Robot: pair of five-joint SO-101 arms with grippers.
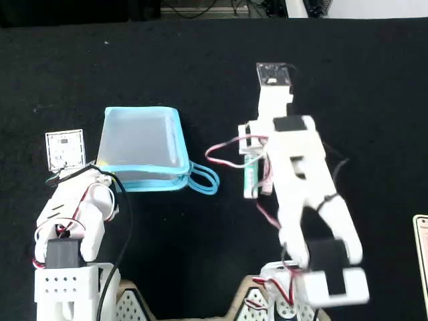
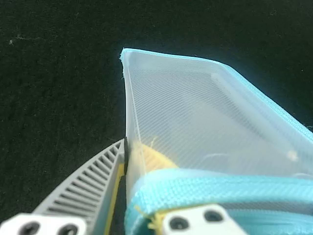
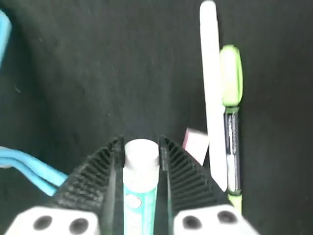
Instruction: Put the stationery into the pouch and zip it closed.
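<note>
A translucent pouch [image 1: 140, 144] with light-blue trim lies left of centre, its blue loop [image 1: 204, 178] pointing right. My left gripper [image 1: 101, 175] is shut on the pouch's near left corner; in the left wrist view the pouch [image 2: 195, 127] rises from between the jaws of the left gripper [image 2: 129, 166], and something yellow [image 2: 154, 159] shows through the mesh. My right gripper [image 1: 251, 172] [image 3: 141, 144], to the right of the loop, is shut on a glue stick [image 3: 141, 171] with a white cap and teal body. A white pen [image 3: 211, 88], a green highlighter [image 3: 231, 112] and a pink eraser [image 3: 196, 145] lie on the cloth beyond it.
Black cloth covers the table. The pouch's blue loop [image 3: 29, 169] lies beside my right gripper. A card [image 1: 421, 247] sits at the right edge. Both arm bases stand along the near edge.
</note>
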